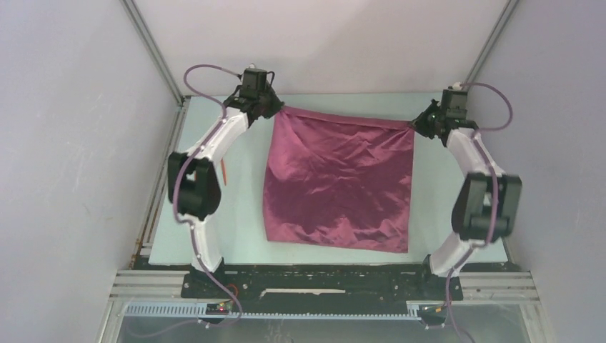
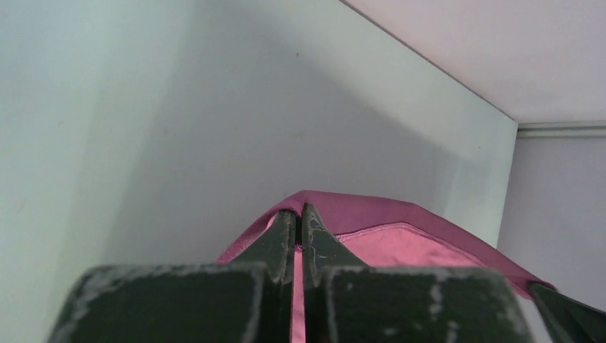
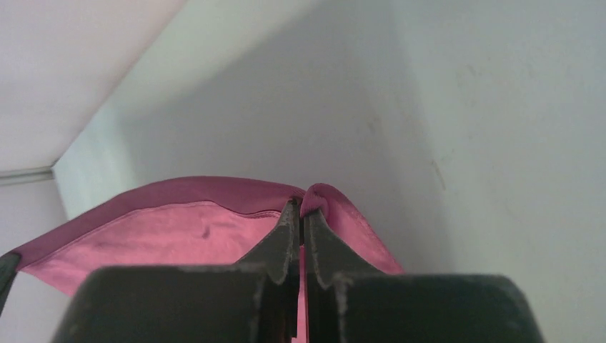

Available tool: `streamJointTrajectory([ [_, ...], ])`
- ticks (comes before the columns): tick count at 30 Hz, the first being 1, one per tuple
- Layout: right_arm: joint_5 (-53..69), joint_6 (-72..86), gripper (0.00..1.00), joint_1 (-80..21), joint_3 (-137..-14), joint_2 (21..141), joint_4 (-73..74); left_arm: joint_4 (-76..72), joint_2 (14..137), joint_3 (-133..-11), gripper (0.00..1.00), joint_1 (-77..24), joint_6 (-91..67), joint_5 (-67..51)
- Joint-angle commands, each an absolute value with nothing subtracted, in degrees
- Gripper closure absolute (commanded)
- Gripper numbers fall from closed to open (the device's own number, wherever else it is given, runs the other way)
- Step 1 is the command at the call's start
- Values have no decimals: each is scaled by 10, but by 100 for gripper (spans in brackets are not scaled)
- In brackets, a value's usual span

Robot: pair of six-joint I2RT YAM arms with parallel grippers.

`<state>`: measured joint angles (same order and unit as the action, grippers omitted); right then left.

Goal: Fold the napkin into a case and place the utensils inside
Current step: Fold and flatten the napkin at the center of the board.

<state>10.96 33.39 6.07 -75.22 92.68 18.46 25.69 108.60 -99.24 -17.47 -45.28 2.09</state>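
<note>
Holding over the table (image 1: 243, 214) the maroon napkin (image 1: 339, 182), far edge taut, its far corners pinched in tightly closed left fingers (image 2: 282, 236) and right fingers (image 3: 286, 236). Probably starting the first fold, then needing both corners drawn nearward evenly.

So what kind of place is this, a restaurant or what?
Probably a lab robot cell: an aluminium frame with blank panels boxes in a pale table, and the left arm and right arm are bolted at its near edge.

Maroon napkin (image 1: 339, 182), pale mint table (image 1: 243, 214), orange utensil (image 1: 225, 172)
</note>
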Motion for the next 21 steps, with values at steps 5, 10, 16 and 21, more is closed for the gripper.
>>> streamJointTrajectory([
  [5,172,299,100,82,-982,1171,161,163,1292,-1171,100,-135,-529,-92],
  [10,194,285,100,85,-1066,1242,191,156,1346,-1233,100,-123,-539,-102],
  [16,203,295,100,89,-1067,1232,255,179,1343,-1219,100,-111,-540,-119],
  [21,200,325,100,93,-1009,1186,364,282,1274,-1118,100,-112,-551,-131],
])
